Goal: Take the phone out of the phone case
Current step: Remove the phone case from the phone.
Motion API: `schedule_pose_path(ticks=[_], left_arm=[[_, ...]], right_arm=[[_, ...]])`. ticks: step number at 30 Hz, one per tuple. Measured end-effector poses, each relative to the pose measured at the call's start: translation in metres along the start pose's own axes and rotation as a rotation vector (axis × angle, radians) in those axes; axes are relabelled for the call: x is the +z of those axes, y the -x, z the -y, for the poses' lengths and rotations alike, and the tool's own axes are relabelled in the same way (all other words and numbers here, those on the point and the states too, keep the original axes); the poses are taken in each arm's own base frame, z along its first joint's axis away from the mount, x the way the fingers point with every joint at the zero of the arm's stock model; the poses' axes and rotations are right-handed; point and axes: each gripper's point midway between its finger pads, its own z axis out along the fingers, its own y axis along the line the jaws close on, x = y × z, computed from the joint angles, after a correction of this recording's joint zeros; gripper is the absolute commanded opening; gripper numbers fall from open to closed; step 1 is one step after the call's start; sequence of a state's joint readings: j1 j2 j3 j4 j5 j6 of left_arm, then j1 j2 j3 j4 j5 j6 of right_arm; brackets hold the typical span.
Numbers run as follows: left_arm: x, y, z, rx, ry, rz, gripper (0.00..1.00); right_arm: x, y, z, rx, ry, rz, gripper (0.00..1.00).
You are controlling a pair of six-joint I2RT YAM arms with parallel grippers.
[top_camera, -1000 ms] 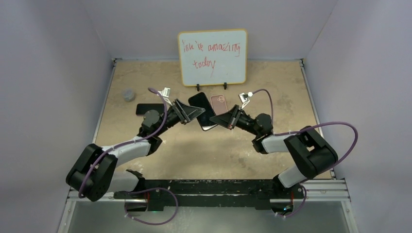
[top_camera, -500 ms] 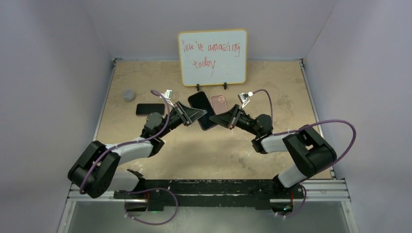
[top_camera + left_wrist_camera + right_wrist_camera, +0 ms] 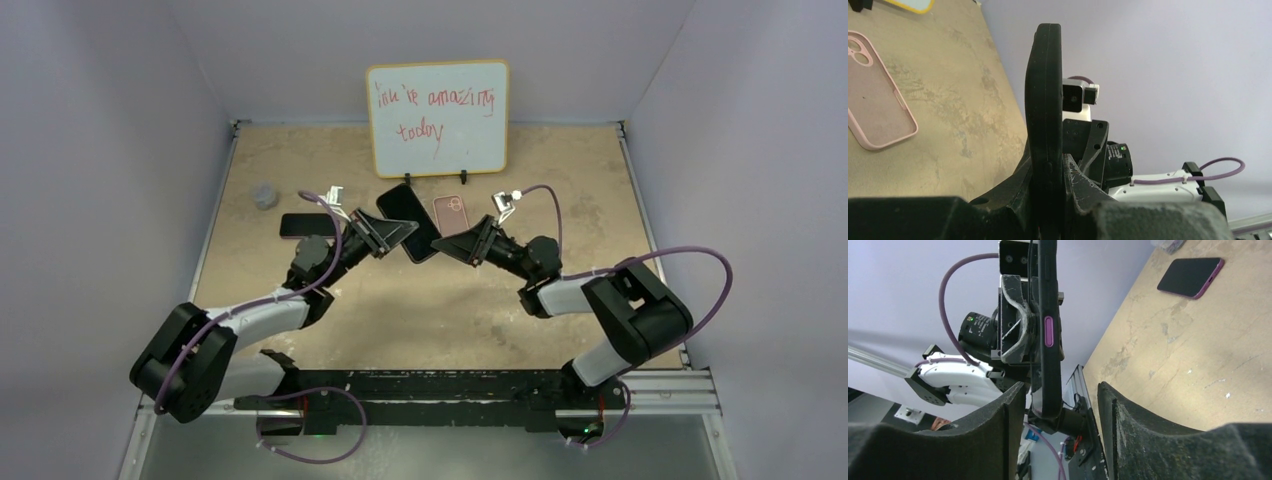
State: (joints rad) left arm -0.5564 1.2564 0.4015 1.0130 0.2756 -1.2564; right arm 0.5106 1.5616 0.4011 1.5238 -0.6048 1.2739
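My left gripper (image 3: 393,233) is shut on a black phone (image 3: 407,218) and holds it on edge above the table. In the left wrist view the phone (image 3: 1043,85) rises upright from between the fingers (image 3: 1075,182). My right gripper (image 3: 459,247) stands open just right of the phone; its pads (image 3: 1120,412) flank the phone's lower end (image 3: 1047,390) without touching. A purple side button (image 3: 1049,331) shows on the dark edge; I cannot tell whether a case is on it. An empty pink phone case (image 3: 451,213) lies flat on the table.
A second dark phone with a purple rim (image 3: 303,225) lies left of the left arm. A small grey lump (image 3: 264,195) sits near the left wall. A whiteboard with red writing (image 3: 437,118) stands at the back.
The left gripper shut on the phone, then the right gripper opened and let it go. The phone has shifted a little left and away from the right gripper.
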Motion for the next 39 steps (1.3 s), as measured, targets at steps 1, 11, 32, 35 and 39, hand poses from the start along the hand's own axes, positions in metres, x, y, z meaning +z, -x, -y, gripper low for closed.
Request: schedule_pose_path(ticks=[1,11,32,35,39], left_arm=[[0.000,0.002,0.001,0.000,0.001,0.012,0.00],[-0.002,0.024,0.000,-0.065,0.010,0.146,0.00],[-0.010,0.032,0.023,-0.170,-0.083,0.216,0.00],[-0.012,0.032,0.026,-0.173,-0.092,0.217,0.00],[-0.015,0.031,0.027,-0.185,-0.098,0.219,0.00]], right_arm=[[0.000,0.000,-0.001,-0.008,0.000,0.006,0.59],[0.014,-0.022,-0.035,-0.138,0.087,-0.002,0.60],[0.042,-0.043,-0.055,-0.252,0.156,-0.020,0.41],[0.043,-0.042,-0.055,-0.271,0.154,-0.009,0.35],[0.044,-0.040,-0.052,-0.291,0.142,0.005,0.21]])
